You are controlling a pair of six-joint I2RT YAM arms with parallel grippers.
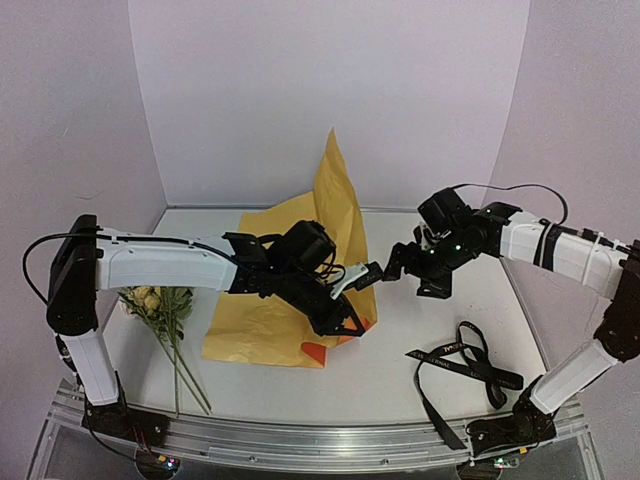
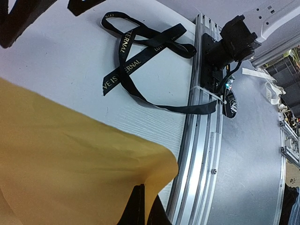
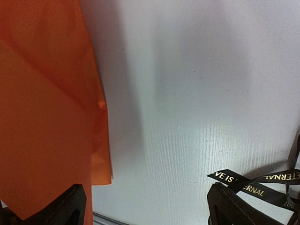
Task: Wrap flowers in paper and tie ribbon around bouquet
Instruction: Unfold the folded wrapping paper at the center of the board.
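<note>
Centrally on the white table top (image 1: 400,385) lies one thin orange paper sheet (image 1: 262,330), part of it standing up in a tall peak toward the back wall. Only the top view shows that peak. It alone also shows the one small bunch of pale yellow flowers with long green stems (image 1: 160,305), lying flat just left of the sheet beside the left arm.

The left wrist view shows the sheet's paler yellow upper side, and the right wrist view shows its bright orange underside (image 3: 47,93). The left gripper (image 1: 345,325) has its jaws clamped together on the sheet's near right corner, seen close up by its own camera (image 2: 146,211). The right gripper (image 1: 405,275) hangs just right of the sheet with its jaws wide apart over the table top (image 3: 150,205), the sheet's edge beside one finger.

One long narrow black ribbon (image 1: 470,362) lies looped near the right arm's base, well apart from the sheet. In the left wrist view (image 2: 140,51) one end crosses the aluminium rail (image 2: 201,140). Its gold lettering reads "VE IS" and "ERNAL" in both wrist views (image 3: 258,180) but is much smaller from above.
</note>
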